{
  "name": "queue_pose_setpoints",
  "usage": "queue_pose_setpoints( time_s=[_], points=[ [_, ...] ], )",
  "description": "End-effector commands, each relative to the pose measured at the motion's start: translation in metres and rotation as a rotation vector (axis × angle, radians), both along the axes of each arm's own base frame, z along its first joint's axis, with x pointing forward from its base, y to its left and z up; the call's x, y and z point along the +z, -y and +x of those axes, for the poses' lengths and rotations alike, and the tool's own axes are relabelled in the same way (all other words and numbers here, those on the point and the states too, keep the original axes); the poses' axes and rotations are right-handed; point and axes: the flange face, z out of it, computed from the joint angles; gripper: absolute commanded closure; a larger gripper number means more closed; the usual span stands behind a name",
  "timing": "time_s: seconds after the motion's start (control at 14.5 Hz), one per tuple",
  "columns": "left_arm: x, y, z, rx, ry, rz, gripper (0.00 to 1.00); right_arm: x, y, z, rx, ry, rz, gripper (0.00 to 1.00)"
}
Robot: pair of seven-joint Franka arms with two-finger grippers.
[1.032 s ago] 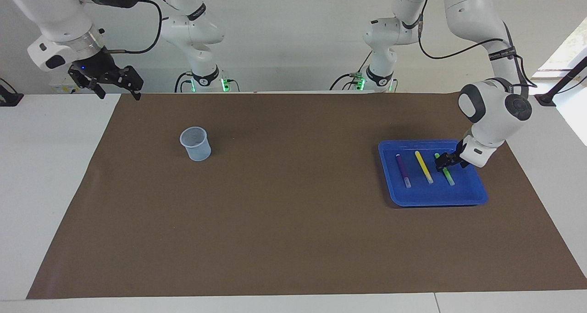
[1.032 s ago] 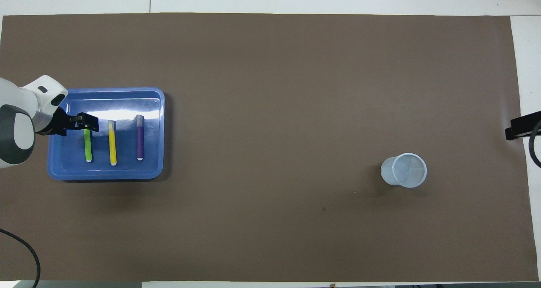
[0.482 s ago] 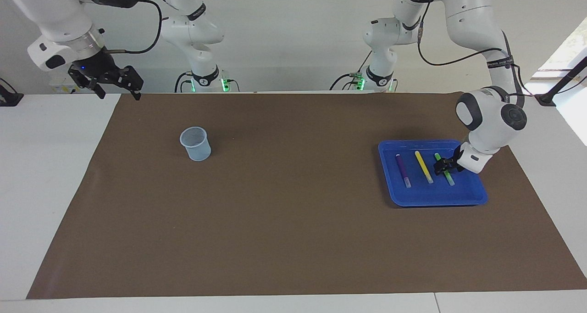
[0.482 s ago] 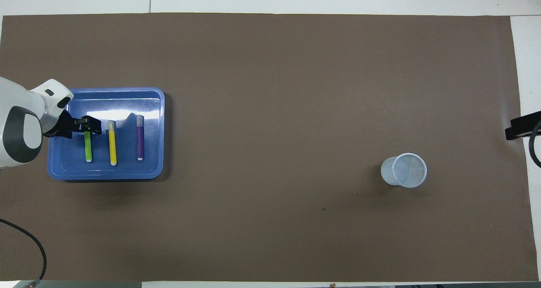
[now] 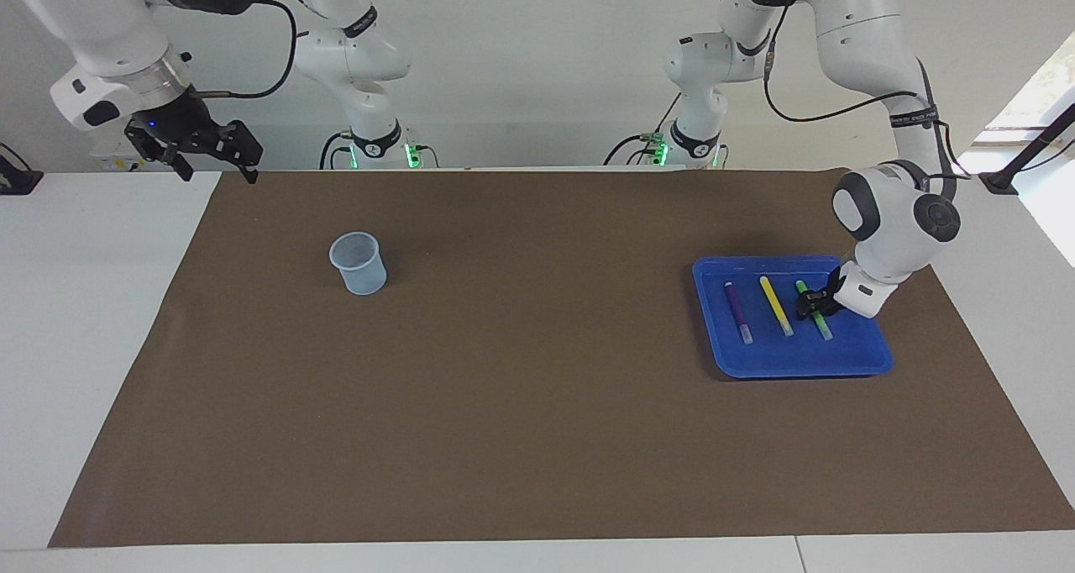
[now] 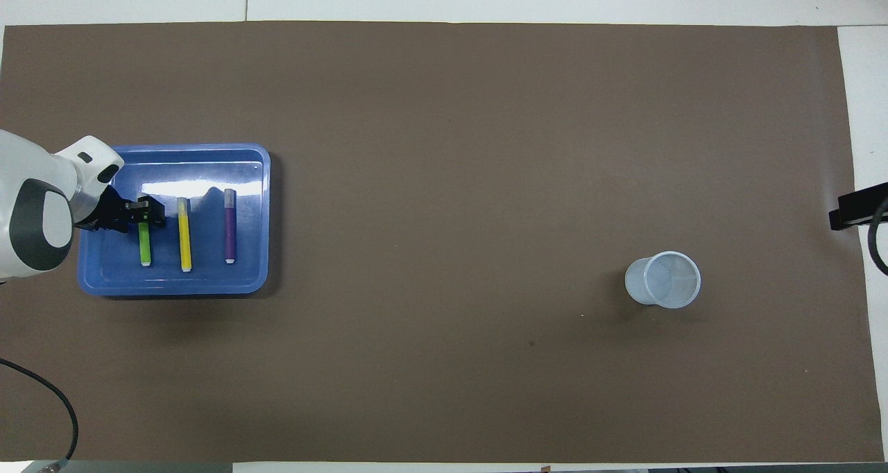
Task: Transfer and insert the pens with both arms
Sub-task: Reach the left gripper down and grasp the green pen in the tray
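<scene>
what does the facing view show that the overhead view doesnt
Only the facing view shows the right claw, open, waiting raised over the table's edge at the right arm's end, plus both arms' upper parts and two smaller arms. Both views look down into the empty cup. Both show the blue tray with the purple pen, yellow pen and green pen, and the left claw down at the green pen.

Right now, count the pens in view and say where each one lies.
3, all lying in the blue tray, none hidden. The purple pen lies nearest the cup, the yellow pen lies in the middle, and the green pen is under the left tool.
</scene>
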Motion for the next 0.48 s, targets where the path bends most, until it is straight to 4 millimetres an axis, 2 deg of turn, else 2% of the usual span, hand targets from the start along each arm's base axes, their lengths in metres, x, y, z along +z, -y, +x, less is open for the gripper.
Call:
queue_pose_setpoints(
  time_s=[0.0,0.14,0.28,0.34,0.41],
  points=[
    [-0.0047,-0.0055,-0.0057,-0.012,0.004,0.005,0.57,0.0004,0.0009,-0.0018,0.019,0.009,0.022,0.00],
    [-0.0047,-0.0055,-0.0057,-0.012,0.004,0.005,0.73,0.0004,0.0009,-0.0018,0.019,0.009,0.022,0.00],
    [-0.0047,-0.0055,-0.0057,-0.012,0.004,0.005,0.95,0.0004,0.0009,-0.0018,0.019,0.009,0.022,0.00],
    [-0.0046,-0.0055,-0.0055,-0.012,0.005,0.006,1.00,0.0004,0.0009,-0.0018,0.019,0.009,0.022,0.00],
    [-0.0046,-0.0055,-0.0055,-0.012,0.005,0.006,1.00,0.0004,0.0009,-0.0018,0.019,0.009,0.022,0.00]
  ],
)
